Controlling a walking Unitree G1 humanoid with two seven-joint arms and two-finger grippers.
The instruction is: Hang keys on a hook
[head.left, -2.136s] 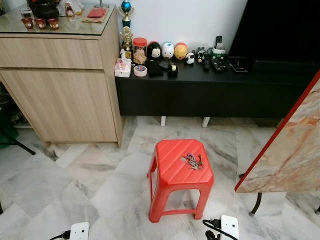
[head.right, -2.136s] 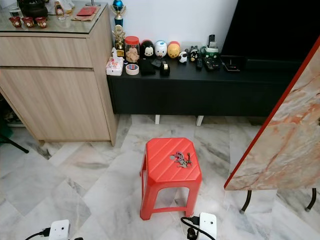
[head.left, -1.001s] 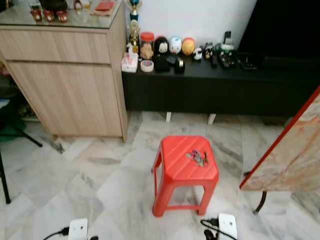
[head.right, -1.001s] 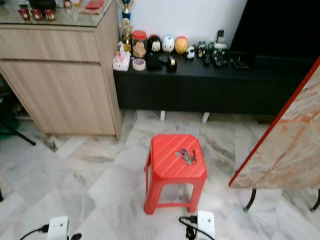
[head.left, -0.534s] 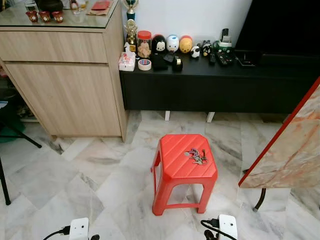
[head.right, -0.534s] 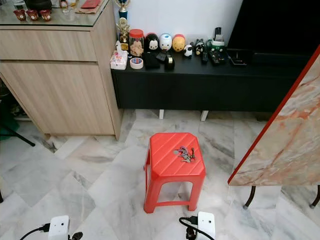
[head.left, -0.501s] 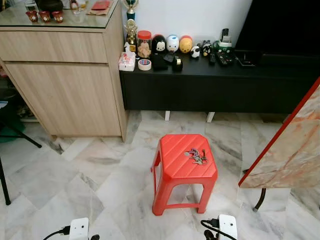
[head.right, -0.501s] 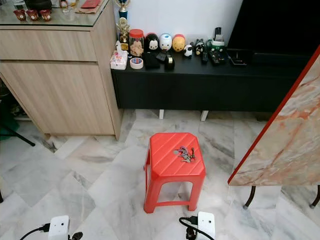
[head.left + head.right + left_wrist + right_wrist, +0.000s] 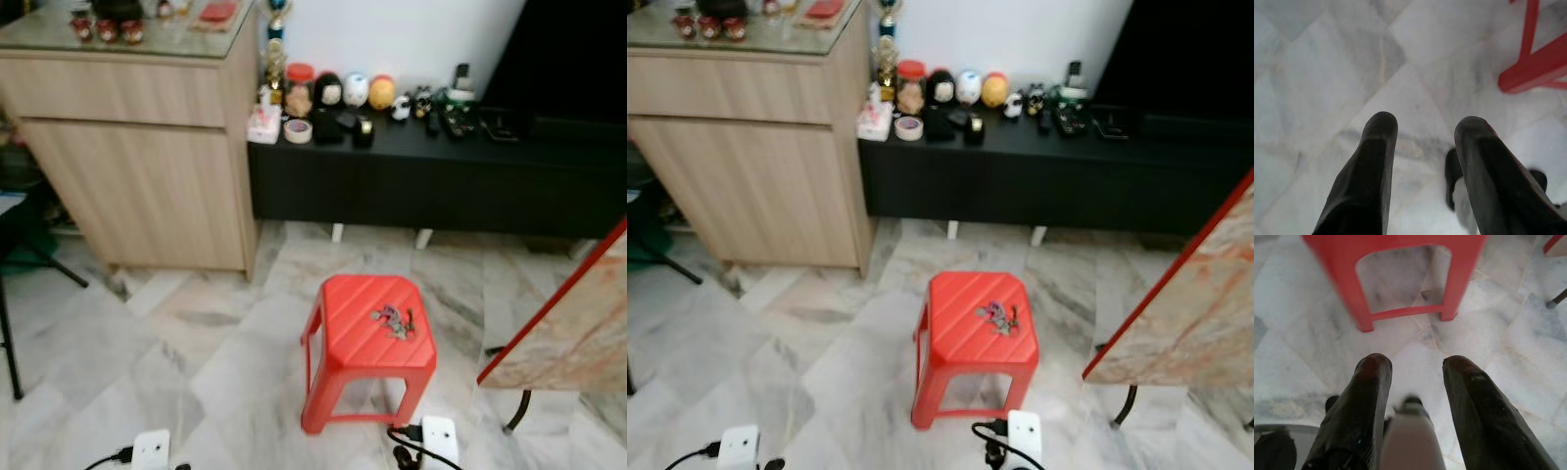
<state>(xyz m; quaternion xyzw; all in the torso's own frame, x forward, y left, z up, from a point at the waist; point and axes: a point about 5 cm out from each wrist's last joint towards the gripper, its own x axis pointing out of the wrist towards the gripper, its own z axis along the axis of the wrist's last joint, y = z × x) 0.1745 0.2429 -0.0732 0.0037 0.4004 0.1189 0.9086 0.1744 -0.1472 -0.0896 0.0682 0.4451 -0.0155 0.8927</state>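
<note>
Room: grey-veined marble floor (image 9: 147, 362), white wall behind; both eye views are slightly blurred.
Furniture count: one red plastic stool (image 9: 370, 352), one light wooden cabinet (image 9: 137, 157) at about 10 o'clock from the stool, one long black low unit (image 9: 441, 176) at about 12 o'clock, one marble-patterned slab with a red edge (image 9: 573, 323) leaning in at 3 o'clock on a dark metal leg.
Keys: one small bunch of keys (image 9: 394, 320) lies flat on the stool's seat, toward its right half (individual keys too small to count).
On the black unit: a row of small round figures, a roll of tape, a jar with a red lid and some remotes, all too small to count surely.
On the cabinet's glass top: three little red cups (image 9: 102, 30) in a row and a flat red item.
Left gripper (image 9: 1425, 129): two black fingers spread apart with nothing between them, pointing down at bare floor; one red stool leg (image 9: 1533, 73) sits at about 1 o'clock beyond them.
Right gripper (image 9: 1415, 367): two black fingers likewise parted and empty, well above the floor, with the stool's legs and crossbar just ahead at 12 o'clock.
Keys versus fingers: the bunch is up on the seat, well apart from both pairs of fingers (neither touches stool or keys).
</note>
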